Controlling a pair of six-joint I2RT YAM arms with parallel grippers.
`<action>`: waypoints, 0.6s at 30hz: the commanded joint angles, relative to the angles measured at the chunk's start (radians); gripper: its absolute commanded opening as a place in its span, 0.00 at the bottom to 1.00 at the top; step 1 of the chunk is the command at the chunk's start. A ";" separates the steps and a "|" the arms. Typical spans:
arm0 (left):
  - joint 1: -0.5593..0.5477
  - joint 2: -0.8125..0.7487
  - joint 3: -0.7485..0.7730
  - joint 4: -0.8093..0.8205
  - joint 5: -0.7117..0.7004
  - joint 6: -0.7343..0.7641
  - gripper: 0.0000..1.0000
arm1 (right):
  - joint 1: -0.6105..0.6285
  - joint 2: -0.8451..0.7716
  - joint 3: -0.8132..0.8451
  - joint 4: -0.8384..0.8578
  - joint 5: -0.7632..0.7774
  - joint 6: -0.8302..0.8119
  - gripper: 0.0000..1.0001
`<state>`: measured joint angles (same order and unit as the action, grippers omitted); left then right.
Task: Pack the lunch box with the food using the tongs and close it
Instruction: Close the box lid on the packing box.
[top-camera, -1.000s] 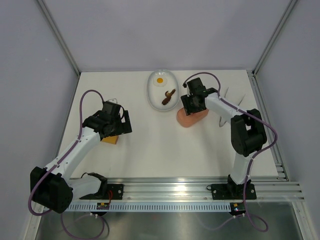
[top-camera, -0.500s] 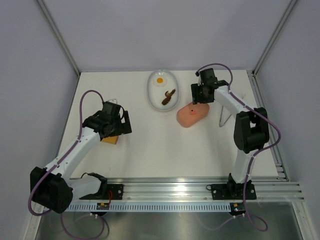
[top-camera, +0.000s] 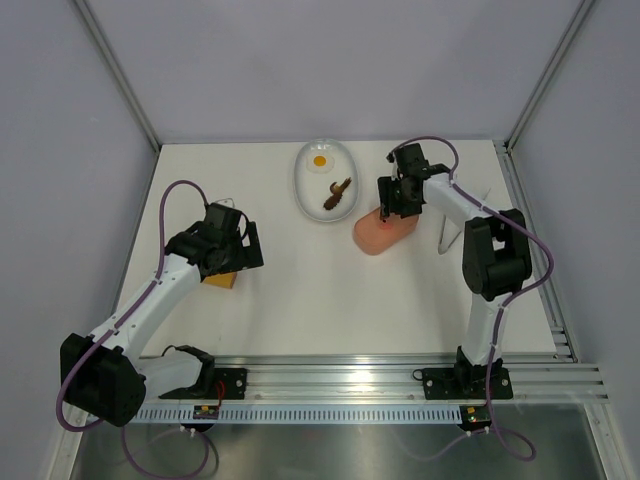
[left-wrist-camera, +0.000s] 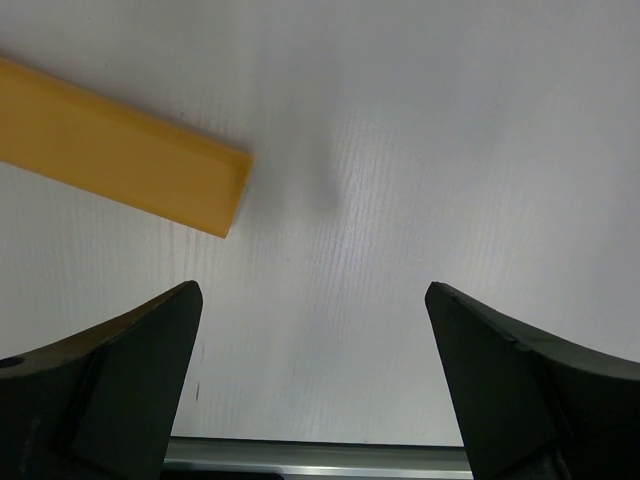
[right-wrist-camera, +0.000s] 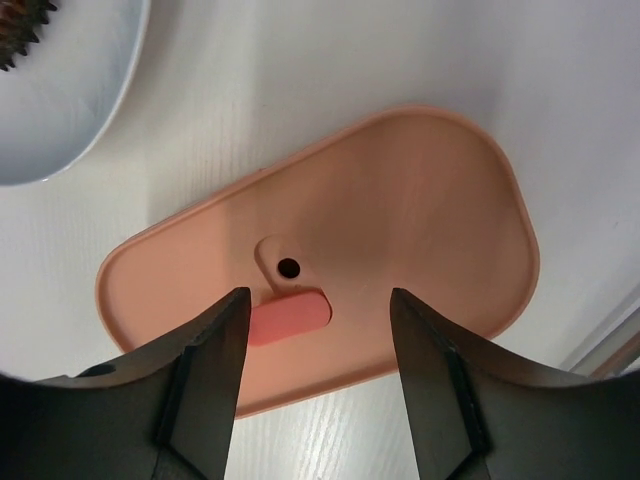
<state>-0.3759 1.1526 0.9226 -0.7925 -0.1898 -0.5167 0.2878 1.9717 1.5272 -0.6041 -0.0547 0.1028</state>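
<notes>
The pink lunch box (top-camera: 378, 236) sits right of centre with its lid (right-wrist-camera: 400, 220) on top, showing a small red tab (right-wrist-camera: 290, 318) and a hole. My right gripper (top-camera: 392, 200) hovers just over that lid, open, its fingers (right-wrist-camera: 200, 370) straddling the red tab without holding anything. Food remains in the white dish (top-camera: 305, 190): a fried egg (top-camera: 320, 160) and a brown piece (top-camera: 337, 193). The thin silver tongs (top-camera: 443, 240) lie on the table to the right of the box. My left gripper (left-wrist-camera: 310, 295) is open over bare table.
A yellow-orange block (left-wrist-camera: 120, 160) lies beside my left gripper, also seen as the block (top-camera: 221, 281) at the left. The dish rim (right-wrist-camera: 70, 150) is close to the lid. A metal rail (top-camera: 400, 370) runs along the near edge.
My right gripper rose and swung toward the far right, then came back down over the lid's far end. The left arm stayed still.
</notes>
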 joint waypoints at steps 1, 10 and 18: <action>-0.003 -0.016 0.002 0.018 -0.016 0.000 0.99 | 0.007 -0.100 0.074 -0.039 -0.019 0.005 0.66; -0.004 -0.021 0.004 0.019 -0.013 -0.002 0.99 | 0.028 -0.076 0.071 -0.052 -0.014 -0.012 0.69; -0.003 -0.025 0.002 0.018 -0.011 -0.002 0.99 | 0.082 0.046 0.013 -0.049 0.079 -0.023 0.70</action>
<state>-0.3759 1.1526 0.9226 -0.7925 -0.1894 -0.5171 0.3443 1.9839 1.5539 -0.6334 -0.0296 0.0986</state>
